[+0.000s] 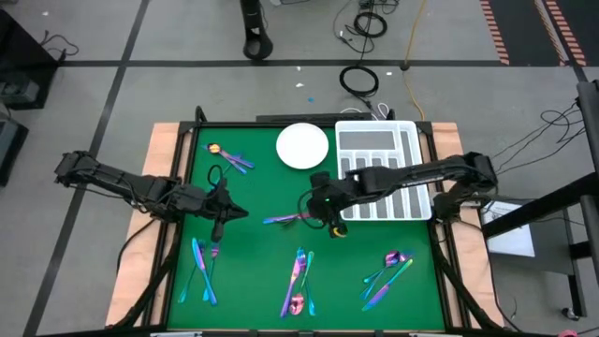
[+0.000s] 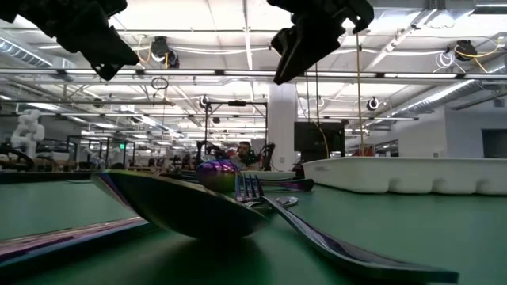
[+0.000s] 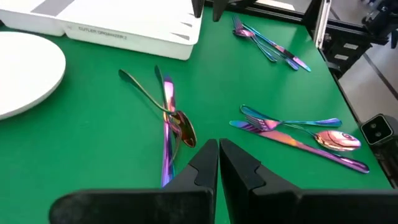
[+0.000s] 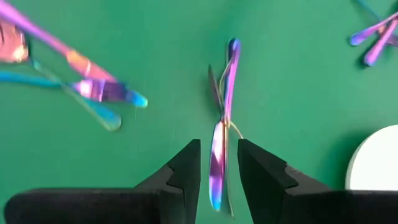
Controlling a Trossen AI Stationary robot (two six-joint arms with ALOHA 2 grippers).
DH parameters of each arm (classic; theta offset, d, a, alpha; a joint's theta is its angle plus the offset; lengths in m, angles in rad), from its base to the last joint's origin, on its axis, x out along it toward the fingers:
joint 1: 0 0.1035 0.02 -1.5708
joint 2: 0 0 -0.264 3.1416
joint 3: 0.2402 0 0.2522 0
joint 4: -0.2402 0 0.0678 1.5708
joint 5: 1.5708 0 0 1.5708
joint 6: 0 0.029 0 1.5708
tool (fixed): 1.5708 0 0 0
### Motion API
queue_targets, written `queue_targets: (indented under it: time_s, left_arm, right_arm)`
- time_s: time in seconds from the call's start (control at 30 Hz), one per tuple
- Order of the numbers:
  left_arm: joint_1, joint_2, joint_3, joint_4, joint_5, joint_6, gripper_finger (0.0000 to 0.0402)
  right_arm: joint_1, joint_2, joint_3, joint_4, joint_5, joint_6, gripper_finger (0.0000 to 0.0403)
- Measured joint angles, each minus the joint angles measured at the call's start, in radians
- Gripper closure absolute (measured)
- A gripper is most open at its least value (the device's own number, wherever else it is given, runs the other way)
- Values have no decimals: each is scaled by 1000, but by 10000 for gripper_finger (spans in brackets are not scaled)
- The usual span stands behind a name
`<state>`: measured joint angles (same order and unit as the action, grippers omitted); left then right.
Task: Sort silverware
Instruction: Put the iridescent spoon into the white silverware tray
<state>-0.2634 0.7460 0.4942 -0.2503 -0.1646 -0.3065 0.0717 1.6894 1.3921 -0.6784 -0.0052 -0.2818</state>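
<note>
High view: my right hand (image 1: 323,217) hangs at frame centre over the silverware cluster (image 1: 284,220), nearer than my left hand (image 1: 219,227). Right wrist view: fingers (image 4: 186,167) part open, empty, well above the pieces, their long axis in line with the gap. Left hand pinched closed, empty.

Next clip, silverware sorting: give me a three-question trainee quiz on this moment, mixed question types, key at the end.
1. True or false: the white tray already holds silverware.
2. Which hand hangs over the centre cluster of silverware? A) left hand B) right hand
3. Fill in: the left hand is ____.

Key:
1. False; its visible slots look bare.
2. B; the right hand is open, its fingers well above the pieces.
3. Shut.
</note>
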Motion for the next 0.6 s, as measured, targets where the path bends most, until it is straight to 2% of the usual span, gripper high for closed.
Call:
queue_targets:
  time_s: [0.13, 0.33, 0.47, 0.6]
  left_arm:
    - [0, 0, 0, -3, 1, 0, 385]
    - [0, 0, 0, -3, 3, 6, 385]
    - [0, 0, 0, -4, 3, 7, 385]
    - [0, 0, 0, -6, 4, 56, 385]
  right_arm:
    - [-32, 70, 88, -68, -6, -44, 305]
    - [-159, 209, 201, -166, -196, -156, 305]
    - [-227, 291, 256, -178, -201, -290, 305]
    - [-249, 365, 283, -160, -203, -368, 305]
